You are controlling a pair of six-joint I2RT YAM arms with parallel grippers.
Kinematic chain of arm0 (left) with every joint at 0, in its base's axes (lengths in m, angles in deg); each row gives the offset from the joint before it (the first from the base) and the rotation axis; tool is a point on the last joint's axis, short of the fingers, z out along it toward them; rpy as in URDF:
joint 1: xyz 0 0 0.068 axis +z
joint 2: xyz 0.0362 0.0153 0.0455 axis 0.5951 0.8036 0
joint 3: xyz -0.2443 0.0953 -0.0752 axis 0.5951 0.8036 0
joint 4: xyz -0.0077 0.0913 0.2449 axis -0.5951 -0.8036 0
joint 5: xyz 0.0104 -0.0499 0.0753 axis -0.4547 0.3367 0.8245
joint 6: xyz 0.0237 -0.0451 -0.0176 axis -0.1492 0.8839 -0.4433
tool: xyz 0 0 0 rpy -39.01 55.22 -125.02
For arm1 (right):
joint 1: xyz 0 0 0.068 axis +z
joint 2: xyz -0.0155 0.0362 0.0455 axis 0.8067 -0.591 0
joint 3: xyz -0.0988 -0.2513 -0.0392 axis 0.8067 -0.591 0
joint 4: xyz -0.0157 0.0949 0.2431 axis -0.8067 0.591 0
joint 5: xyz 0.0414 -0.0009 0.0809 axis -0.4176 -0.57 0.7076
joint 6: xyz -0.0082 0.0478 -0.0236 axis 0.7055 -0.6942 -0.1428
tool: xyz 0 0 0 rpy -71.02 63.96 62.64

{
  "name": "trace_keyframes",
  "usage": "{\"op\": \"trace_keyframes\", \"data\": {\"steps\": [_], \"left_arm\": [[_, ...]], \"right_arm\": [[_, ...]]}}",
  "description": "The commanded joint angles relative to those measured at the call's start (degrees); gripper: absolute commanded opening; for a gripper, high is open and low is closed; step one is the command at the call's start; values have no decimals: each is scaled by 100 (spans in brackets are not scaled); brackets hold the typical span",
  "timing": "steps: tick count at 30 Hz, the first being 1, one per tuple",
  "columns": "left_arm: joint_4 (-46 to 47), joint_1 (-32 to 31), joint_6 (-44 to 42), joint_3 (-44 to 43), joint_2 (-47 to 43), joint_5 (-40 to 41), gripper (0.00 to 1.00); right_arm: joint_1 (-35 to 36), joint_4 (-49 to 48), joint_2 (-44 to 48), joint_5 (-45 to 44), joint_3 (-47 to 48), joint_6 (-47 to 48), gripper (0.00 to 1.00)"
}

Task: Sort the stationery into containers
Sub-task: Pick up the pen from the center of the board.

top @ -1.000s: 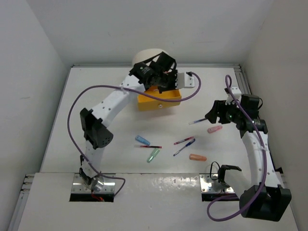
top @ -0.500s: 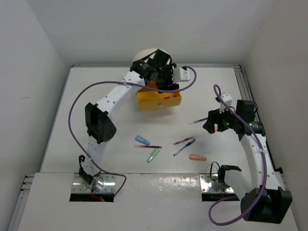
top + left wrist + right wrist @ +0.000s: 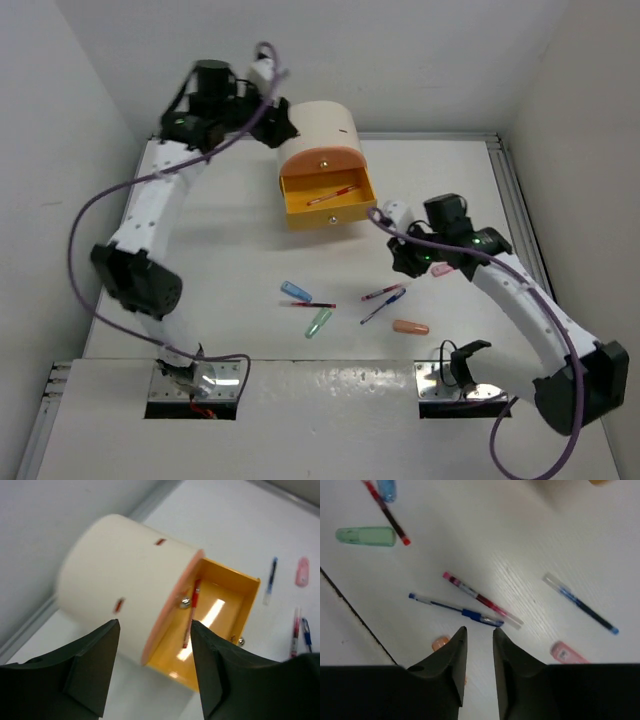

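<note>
Hovering my right pincer (image 3: 480, 629) over the red pen (image 3: 482, 600) and blue pen (image 3: 455, 609) lying side by side toward the table's (image 3: 200, 270) right edge, fingers barely parted and empty, I should widen, then drop square across one pen only. My left pincer (image 3: 155, 623), open and empty, hangs above the cabinet (image 3: 320, 125) at the far edge, its yellow drawer (image 3: 330, 215) pulled out. Plain white table, bare white walls
</note>
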Motion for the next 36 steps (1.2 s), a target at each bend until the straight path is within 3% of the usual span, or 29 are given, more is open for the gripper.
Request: {"op": "trace_keyframes", "data": {"steps": [1, 3, 6, 12, 21, 36], "left_arm": [[823, 449, 1160, 654, -1612, -609, 68], [753, 747, 1214, 973, -1957, -591, 69], [665, 1090, 1574, 1692, -2502, -731, 71], [1007, 1531, 1925, 2835, -3495, -652, 72], [683, 1794, 1539, 3268, -3980, -222, 72], [797, 2181, 1399, 3831, -4015, -476, 72]], "right_arm": [[1220, -406, -545, -684, 377, -219, 24], [1759, -583, -845, -1042, 438, -527, 27], [2926, -890, -1513, -1640, 596, -659, 42], [3895, -1084, -3147, -1941, 1536, -1169, 41], [4099, -1515, -4528, -2169, 2257, -1749, 40], [4249, -2006, -4907, -2275, 1581, -1547, 42]]}}
